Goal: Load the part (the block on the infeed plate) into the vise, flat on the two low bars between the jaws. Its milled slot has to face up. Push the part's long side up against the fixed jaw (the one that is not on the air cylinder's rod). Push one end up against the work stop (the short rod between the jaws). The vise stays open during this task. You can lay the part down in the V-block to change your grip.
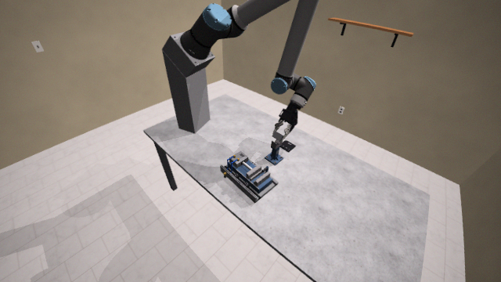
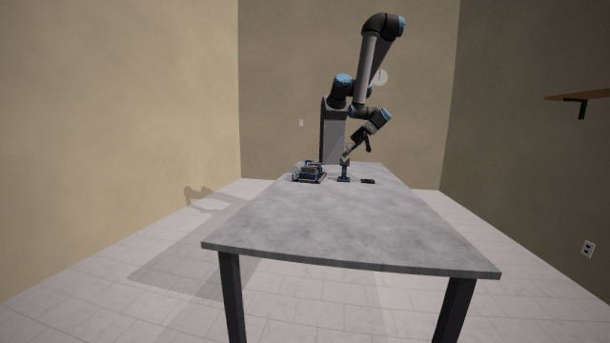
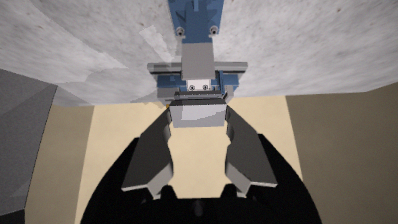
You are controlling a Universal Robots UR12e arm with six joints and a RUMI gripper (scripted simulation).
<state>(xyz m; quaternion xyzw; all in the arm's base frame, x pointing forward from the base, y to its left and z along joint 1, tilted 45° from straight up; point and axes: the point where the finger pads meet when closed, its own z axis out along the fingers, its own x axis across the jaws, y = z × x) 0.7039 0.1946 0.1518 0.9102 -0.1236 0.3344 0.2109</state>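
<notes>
Bench: The grey bench extends below your tool and carries the fixtures.
Arm: The arm reaches down to the tool, which points obliquely downward toward the bench.
Pedestal: You will find the pedestal behind the tool as seen in the exterior view; it supports the arm.
Vise: The vise stands on the bench, lower than the tool and to its left in the exterior view. Its jaws stand apart.
Tool state: Your tool is closed on the part. In the wrist view, one finger bears on each end of the grey block.
V-block: The V-block sits on its blue stand, directly below the tool tips.
Infeed plate: The dark infeed plate lies flat on the bench, below the tool and to its right in both the top and exterior views.
Part position: The part is between the tool's fingertips, just above or at the V-block; you cannot tell whether they touch.
Slot: You cannot tell which way the part's milled slot faces.
</notes>
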